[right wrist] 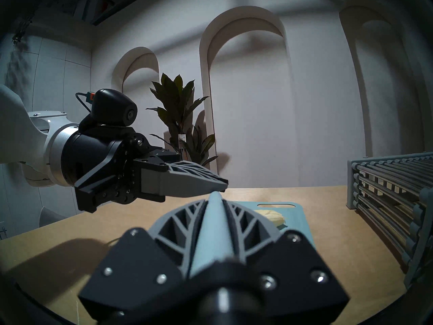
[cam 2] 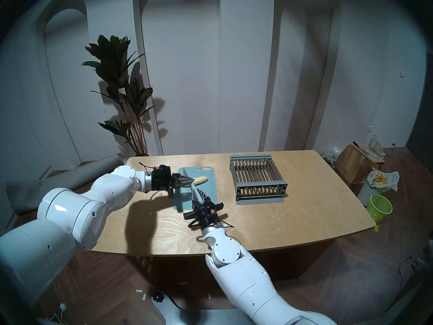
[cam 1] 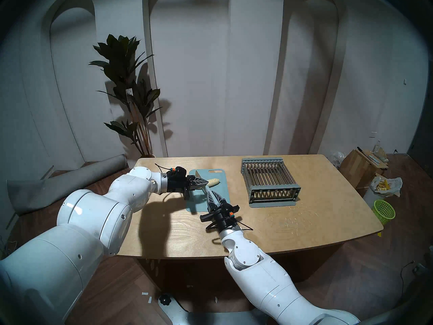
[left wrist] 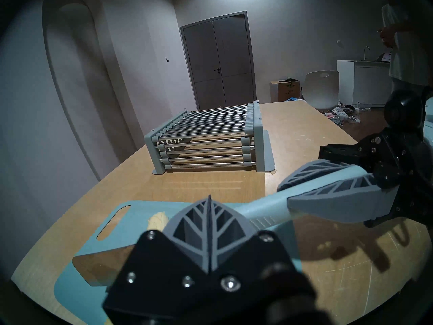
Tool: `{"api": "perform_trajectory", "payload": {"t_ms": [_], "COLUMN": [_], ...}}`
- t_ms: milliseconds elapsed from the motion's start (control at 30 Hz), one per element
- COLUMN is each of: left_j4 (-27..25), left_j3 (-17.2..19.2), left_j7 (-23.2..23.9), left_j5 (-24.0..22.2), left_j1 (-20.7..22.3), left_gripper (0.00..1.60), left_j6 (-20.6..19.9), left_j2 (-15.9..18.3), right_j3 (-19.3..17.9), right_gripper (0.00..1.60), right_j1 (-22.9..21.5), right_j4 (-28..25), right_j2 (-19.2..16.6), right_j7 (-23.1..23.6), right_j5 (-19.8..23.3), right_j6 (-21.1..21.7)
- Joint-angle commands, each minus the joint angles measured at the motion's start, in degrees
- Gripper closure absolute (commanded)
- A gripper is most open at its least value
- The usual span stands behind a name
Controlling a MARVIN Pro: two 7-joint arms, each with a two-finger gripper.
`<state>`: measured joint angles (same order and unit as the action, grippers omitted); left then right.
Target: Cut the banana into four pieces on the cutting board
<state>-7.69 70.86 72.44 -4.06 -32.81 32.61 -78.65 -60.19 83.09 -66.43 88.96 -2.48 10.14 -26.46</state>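
Head stereo left shows the banana (cam 1: 213,182) lying on the far half of the blue-grey cutting board (cam 1: 222,196), its long axis running left to right across the board. The right gripper (cam 1: 209,192) is clamped on the pale blue handle of a knife (left wrist: 260,215), which points away from the robot, so the blade (left wrist: 100,266) crosses the banana's left end roughly at right angles. In the left wrist view the blade hangs over the board with its edge low, but whether it touches the fruit is hidden. The left gripper (cam 1: 204,182), fingers pressed together on nothing, reaches in level from the left, just beside the banana's left end. The banana looks uncut; the first slice probably falls there.
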Motion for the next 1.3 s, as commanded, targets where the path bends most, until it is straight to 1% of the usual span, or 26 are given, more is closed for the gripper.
{"api": "perform_trajectory", "payload": {"t_ms": [0, 367, 900, 1033, 1267], "left_j4": [-0.24, -0.02, 0.35, 0.25, -0.13], "left_j3": [-0.82, -2.98, -4.79, -5.52, -7.36], "left_j7": [1.44, 0.44, -0.99, -1.51, -1.66], "left_j5": [0.7, 2.64, 3.74, 4.25, 5.67], "left_j1": [0.54, 0.22, -0.02, 0.65, 3.48], "left_gripper": [1.6, 1.6, 1.6, 1.6, 1.6], "left_j6": [0.6, 1.05, 1.12, 0.51, -2.44], "left_j2": [-0.09, -0.19, -1.16, -1.7, -2.61], "right_j3": [0.57, 0.79, 0.57, 0.45, 0.3], "right_gripper": [1.6, 1.6, 1.6, 1.6, 1.6], "right_j1": [-1.63, -2.07, -2.32, -2.3, -2.22], "right_j4": [-0.49, 0.04, 0.65, 0.66, 0.48], "right_j2": [1.5, 1.73, 1.58, 1.53, 1.47], "right_j7": [0.12, -0.27, -0.52, -0.59, -0.82], "right_j5": [-0.26, -0.11, 0.19, 0.33, 0.79], "right_j6": [-0.83, -1.11, -1.48, -1.59, -1.65]}}
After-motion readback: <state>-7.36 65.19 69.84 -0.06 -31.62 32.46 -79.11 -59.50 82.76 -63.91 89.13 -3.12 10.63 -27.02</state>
